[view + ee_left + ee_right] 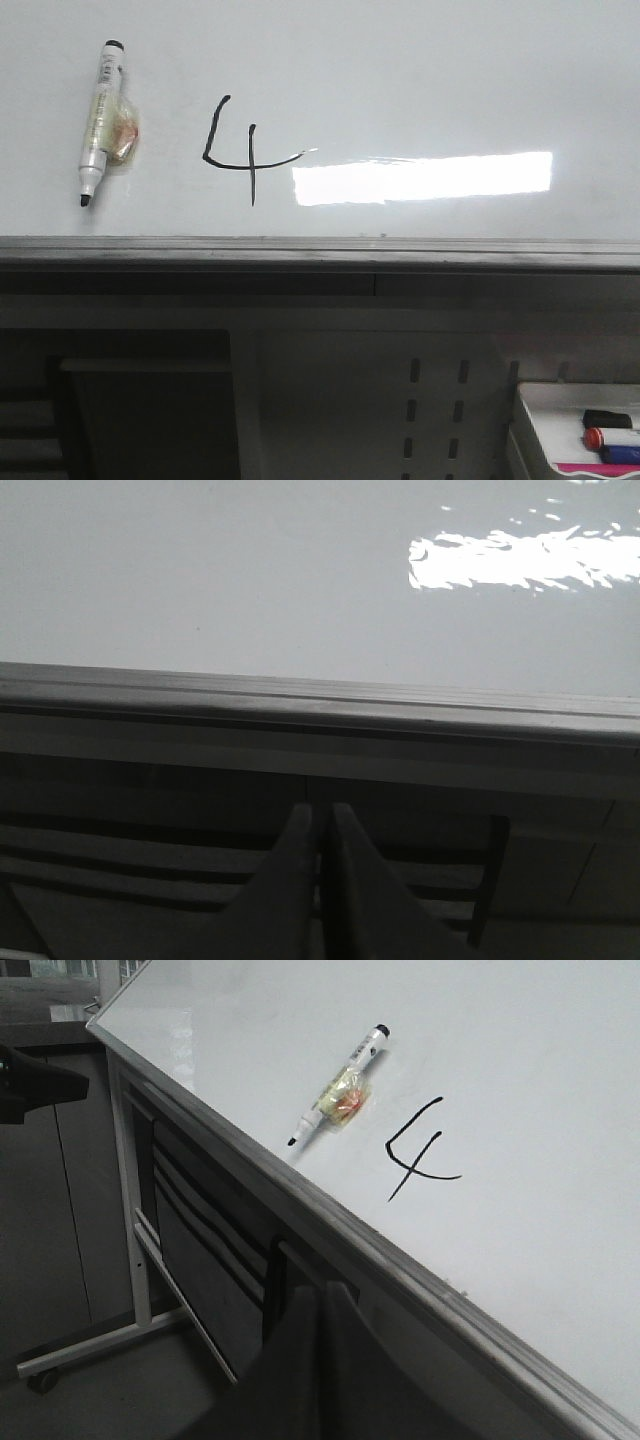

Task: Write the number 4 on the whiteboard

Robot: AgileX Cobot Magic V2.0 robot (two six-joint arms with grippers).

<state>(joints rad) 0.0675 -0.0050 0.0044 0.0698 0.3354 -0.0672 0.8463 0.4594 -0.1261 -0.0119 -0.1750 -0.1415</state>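
Note:
A black hand-drawn number 4 (238, 150) stands on the whiteboard (420, 80), left of a bright glare patch. An uncapped white marker (100, 120) with a yellowish lump on its barrel rests on the board left of the 4. Both also show in the right wrist view: the 4 (418, 1150) and the marker (337, 1088). My left gripper (320, 815) is shut and empty, below the board's grey ledge (320, 695). My right gripper (322, 1295) is shut and empty, also below the ledge (330, 1235). Neither gripper shows in the front view.
A small white tray (575, 430) at the lower right of the front view holds a few markers. Dark panels and a perforated plate (435, 410) lie under the ledge. The board's wheeled stand leg (90, 1345) shows in the right wrist view.

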